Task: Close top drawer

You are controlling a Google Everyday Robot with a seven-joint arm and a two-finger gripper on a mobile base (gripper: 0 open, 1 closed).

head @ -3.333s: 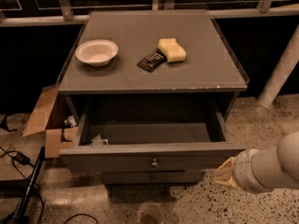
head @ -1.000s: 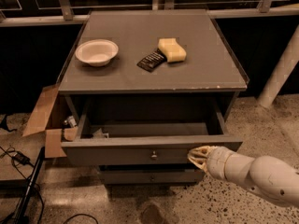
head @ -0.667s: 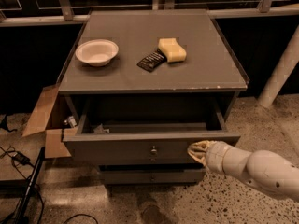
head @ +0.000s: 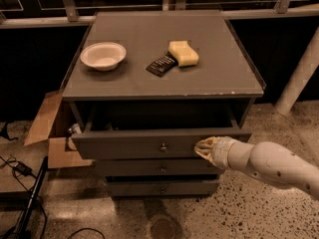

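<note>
The top drawer (head: 129, 146) is a wide grey drawer with one small round metal knob (head: 163, 147) at its centre. It stands about halfway out of the grey cabinet (head: 164, 91). My gripper (head: 202, 147) reaches in from the right on a white arm and rests against the right part of the drawer's front panel, to the right of the knob.
On the cabinet top lie a white bowl (head: 103, 55), a yellow sponge (head: 183, 53) and a dark flat packet (head: 161, 65). Two narrower drawer fronts (head: 162, 169) sit below. An open cardboard box (head: 50, 128) stands at the left. Cables (head: 20, 169) and a white post (head: 299, 73) flank the cabinet.
The top drawer has slid back into the cabinet, from far out to about halfway in. My gripper has moved from the right onto the front panel and followed it inward.
</note>
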